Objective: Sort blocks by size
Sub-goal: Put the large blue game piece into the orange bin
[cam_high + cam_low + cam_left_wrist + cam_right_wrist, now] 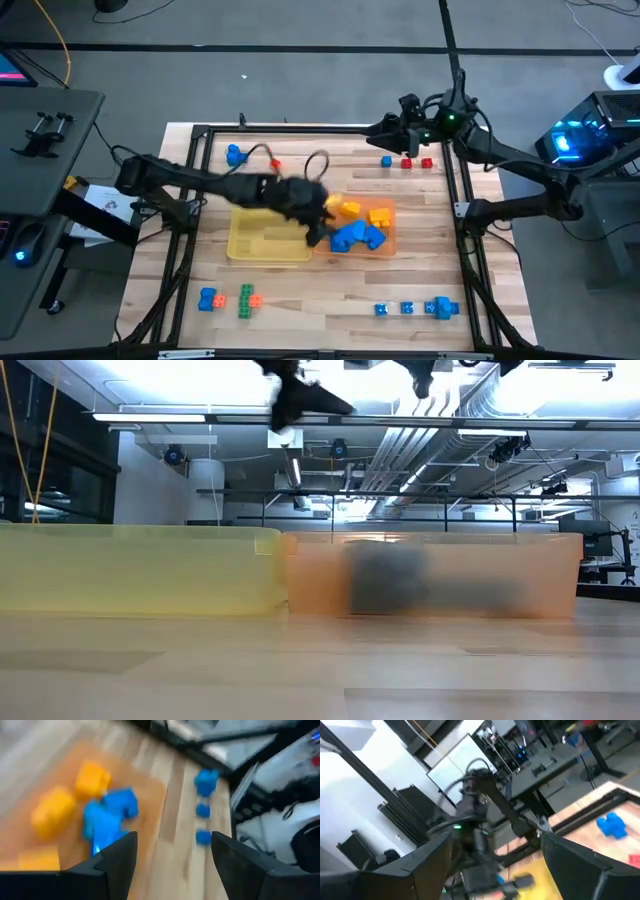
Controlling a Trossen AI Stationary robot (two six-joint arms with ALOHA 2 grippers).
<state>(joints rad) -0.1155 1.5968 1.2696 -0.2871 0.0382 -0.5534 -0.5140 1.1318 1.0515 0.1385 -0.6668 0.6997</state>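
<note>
Blocks fill the orange tray (388, 238), and the left gripper (322, 222) hangs high above that tray, beside the yellow tray (262, 243). Its 2 fingers (116, 857) stand apart with nothing between them. Just ahead of those fingers lie a cluster of blue blocks (107, 817) and 3 yellow blocks (92, 778), all resting on the orange tray floor. Beyond the tray, farther from the same gripper, 3 small blue blocks (203, 810) sit in a line on the bare wooden table (320, 300).

Right gripper (385, 128) waits at the far edge of the table, well apart from the trays, its fingers (432, 862) spread wide and empty. Near it on the wood sit a tiny blue block (386, 161) and 2 tiny red blocks (416, 163). One larger blue block (235, 155) lies off toward the left arm's far side.
</note>
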